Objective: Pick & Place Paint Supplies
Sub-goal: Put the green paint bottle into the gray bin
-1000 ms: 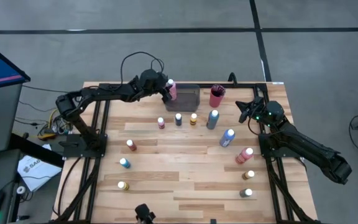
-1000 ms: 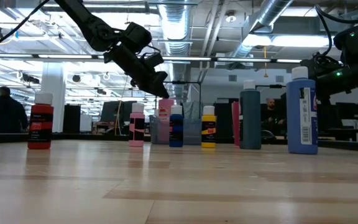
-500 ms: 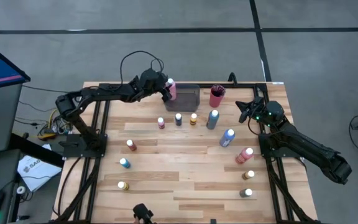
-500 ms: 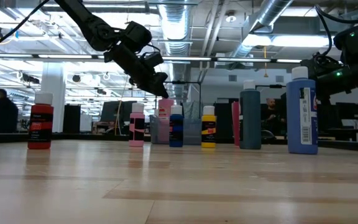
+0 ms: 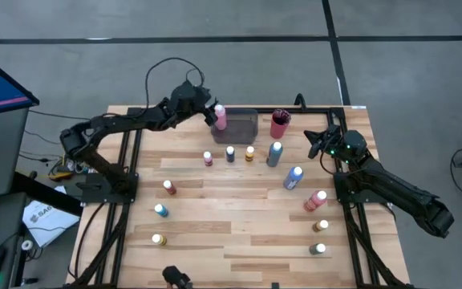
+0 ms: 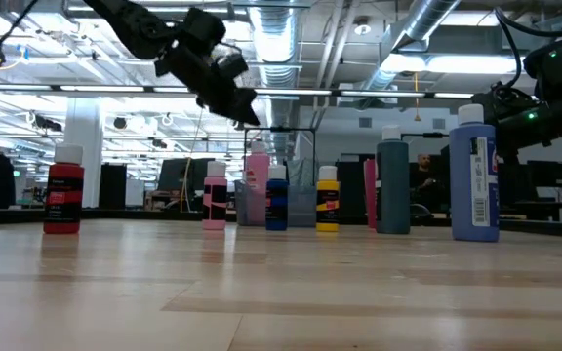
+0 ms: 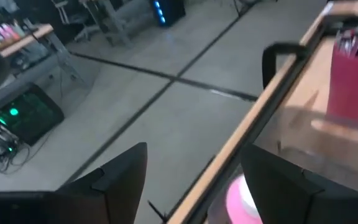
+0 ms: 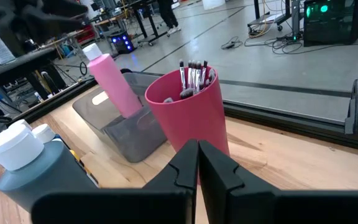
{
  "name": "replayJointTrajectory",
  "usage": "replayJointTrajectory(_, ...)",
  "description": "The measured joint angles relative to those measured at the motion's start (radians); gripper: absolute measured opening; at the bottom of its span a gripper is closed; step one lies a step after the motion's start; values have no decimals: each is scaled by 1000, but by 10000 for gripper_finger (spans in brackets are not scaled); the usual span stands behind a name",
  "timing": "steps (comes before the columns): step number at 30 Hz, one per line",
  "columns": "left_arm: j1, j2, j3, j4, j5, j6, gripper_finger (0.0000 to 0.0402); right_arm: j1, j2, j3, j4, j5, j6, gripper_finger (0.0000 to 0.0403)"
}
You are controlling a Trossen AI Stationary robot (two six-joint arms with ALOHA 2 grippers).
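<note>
I see the pink bottle standing in the grey tray's left end, leaning slightly. My left gripper hovers just beside and above it, fingers spread and empty. My right gripper, fingers pressed together, waits near the red cup.

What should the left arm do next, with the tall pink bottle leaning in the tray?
Probably retreat toward the small pink bottle: the left end effector hangs open above the tall pink bottle, which already leans in the grey tray. The right end effector waits at the right.
</note>
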Motion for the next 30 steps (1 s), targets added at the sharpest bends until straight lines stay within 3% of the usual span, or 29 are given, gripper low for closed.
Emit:
replayJointTrajectory(4,-14,-74,0,-3,40,-19,253,0,0,0,0,0,0,8)
replayJointTrajectory(10,-130,-176,0,82,285,-36,253,0,0,0,0,0,0,8)
replayJointTrajectory(13,-209,-175,1,131,338,-9,253,0,0,0,0,0,0,8)
replayJointTrajectory(18,-276,-71,31,161,355,-9,254,0,0,0,0,0,0,8)
replayJointTrajectory(30,-291,254,315,143,479,-19,254,0,0,0,0,0,0,8)
